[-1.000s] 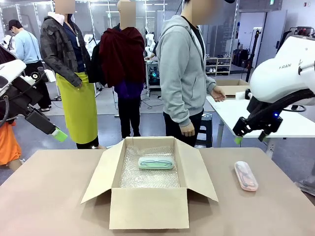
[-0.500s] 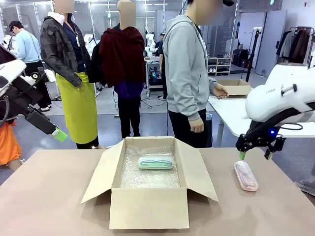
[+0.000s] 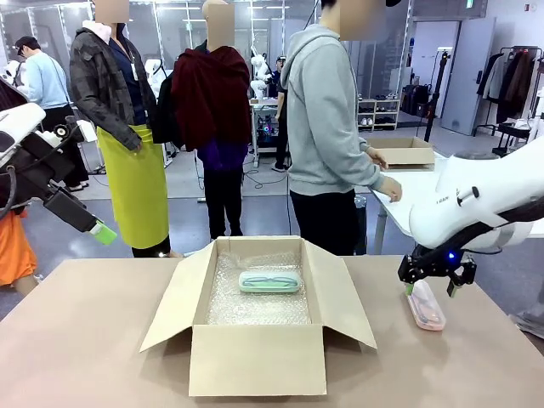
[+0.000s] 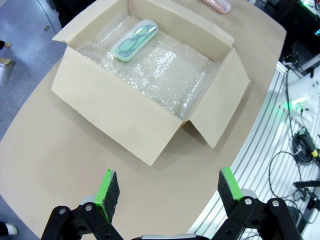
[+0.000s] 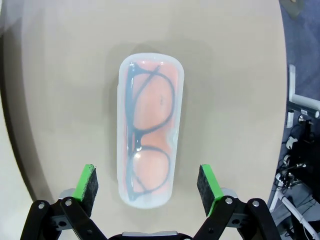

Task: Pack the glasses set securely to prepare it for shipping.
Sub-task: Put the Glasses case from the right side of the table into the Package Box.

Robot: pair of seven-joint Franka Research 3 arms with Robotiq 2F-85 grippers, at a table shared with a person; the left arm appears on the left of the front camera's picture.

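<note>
As the right gripper (image 3: 430, 289) drops low over the pale pink case (image 5: 150, 155), its jaws spread wide on either side of the smooth, rounded, semi-clear shell with dark frames showing through, a grasp looks close; the case lies on the matte tan table (image 3: 85, 340), right of the cardboard box (image 3: 255, 361), where the mint-green case (image 3: 269, 281) already rests on crinkled bubble wrap (image 3: 255, 308). The left gripper (image 4: 167, 192) hangs back, jaws released and empty

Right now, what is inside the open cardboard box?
A mint-green glasses case lies on bubble wrap lining the cardboard box; the wrap covers the box floor.
</note>
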